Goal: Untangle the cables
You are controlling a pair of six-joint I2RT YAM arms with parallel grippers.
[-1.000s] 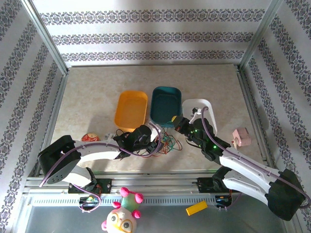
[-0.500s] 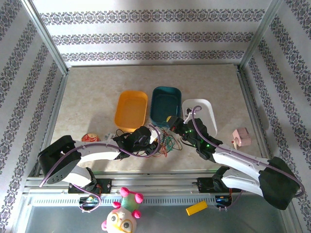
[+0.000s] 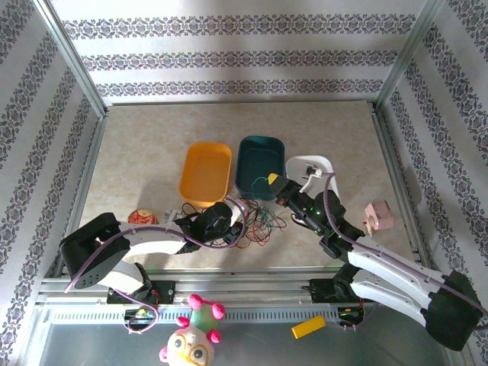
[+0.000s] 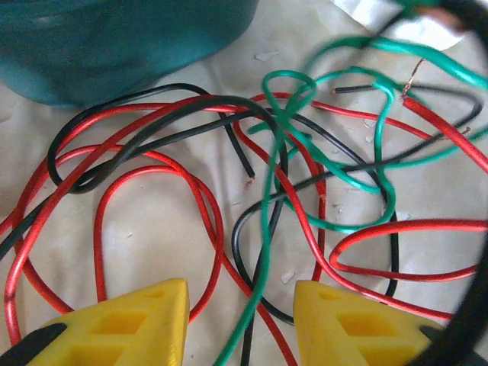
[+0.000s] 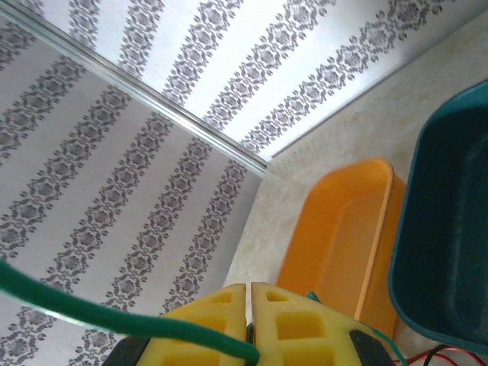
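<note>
1. Upper half of the overhead view: the beige marbled tabletop (image 3: 229, 126) lies bare from wall to wall, open for passage.
2. Centre: a rectangular orange plastic tray (image 3: 206, 171), a deeper teal plastic bin (image 3: 258, 162) and a white plastic scoop-shaped bin (image 3: 326, 169) stand side by side, forming a barrier.
3. Just below them, a loose tangle of thin red, green and black cables (image 3: 259, 225) covers the surface.
4. Lower left, a small red round object (image 3: 142, 216); lower right, a pink block (image 3: 379, 216), with bare table between it and the white bin.

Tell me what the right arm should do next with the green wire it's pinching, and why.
Probably draw the green wire slowly up and away from the other cables. The right gripper has its jaws closed on it, but it is looped through the red and black ones on the table. The left gripper hangs over them, jaws open, so nothing pins them: go gently.
</note>
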